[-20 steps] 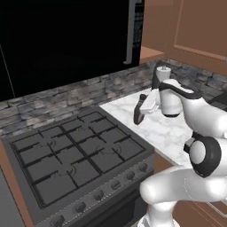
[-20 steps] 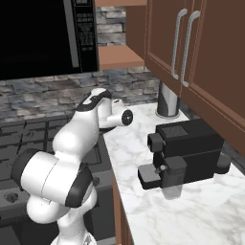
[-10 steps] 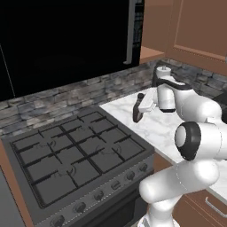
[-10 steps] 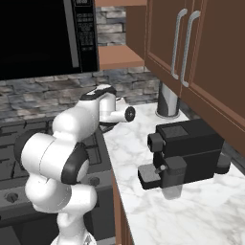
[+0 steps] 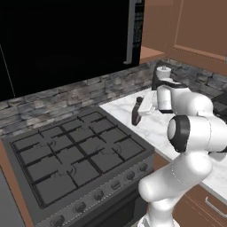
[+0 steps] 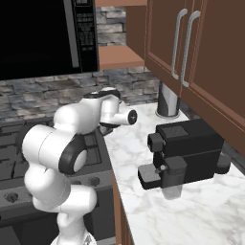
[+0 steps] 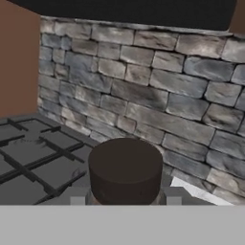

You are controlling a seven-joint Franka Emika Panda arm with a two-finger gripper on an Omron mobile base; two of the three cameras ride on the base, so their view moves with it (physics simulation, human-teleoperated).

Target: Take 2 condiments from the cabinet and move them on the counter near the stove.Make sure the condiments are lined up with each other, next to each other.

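Dark brown bottle (image 7: 125, 172) clamped between the jaws, beside the stove (image 7: 33, 158).

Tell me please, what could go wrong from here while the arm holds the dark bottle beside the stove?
1. The gripper holds the dark brown bottle up by its body, and in the left base view the bottle looks tilted. Released like this, it may topple.
2. The bottle hangs close to the counter edge that meets the stove. Set down slightly off, it could land on the uneven grates instead of the marble.
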